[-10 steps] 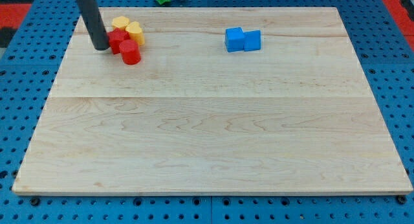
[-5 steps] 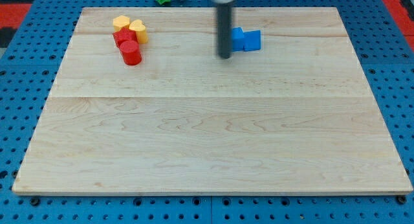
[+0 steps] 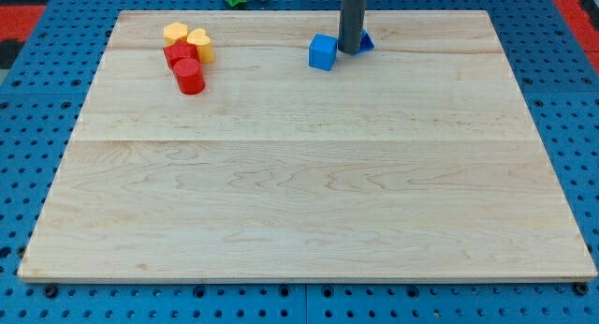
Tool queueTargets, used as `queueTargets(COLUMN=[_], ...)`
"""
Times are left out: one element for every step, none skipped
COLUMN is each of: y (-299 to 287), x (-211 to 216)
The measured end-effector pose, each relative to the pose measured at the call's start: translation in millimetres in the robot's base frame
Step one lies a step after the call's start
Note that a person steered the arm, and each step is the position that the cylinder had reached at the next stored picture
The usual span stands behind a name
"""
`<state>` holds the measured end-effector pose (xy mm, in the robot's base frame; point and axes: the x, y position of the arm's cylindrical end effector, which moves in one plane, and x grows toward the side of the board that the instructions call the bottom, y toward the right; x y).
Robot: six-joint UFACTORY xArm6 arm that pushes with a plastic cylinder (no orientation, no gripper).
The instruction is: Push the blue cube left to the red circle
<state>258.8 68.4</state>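
My tip (image 3: pixel 350 51) (a bare rod, holding nothing) sits right of the blue cube (image 3: pixel 323 51) near the worktop (image 3: pixel 299 202) top edge, so an off-centre shove could spin it past the red circle (image 3: pixel 189 77).

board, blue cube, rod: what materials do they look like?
Pale wooden board: looks like unvarnished or lightly sealed wood, with visible grain and plank seams, matte. Small blue cube: evenly coloured, slightly glossy faces, probably painted wood or plastic; can't tell which. Straight dark rod, my tip just to the cube's right: smooth dark grey, dull sheen, metal or plastic.
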Motion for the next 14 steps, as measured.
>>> queueTargets(y=[-43.9,-69.8,-62.0,-37.1,-12.4,-51.7,-93.3,-83.4,-63.1,-53.6,-104.3,-162.3,-217.0,-232.2], x=[0.2,39.2,62.3,78.7,106.6,138.3,153.5,152.8,155.3,119.0,122.2,154.6,156.9,181.8])
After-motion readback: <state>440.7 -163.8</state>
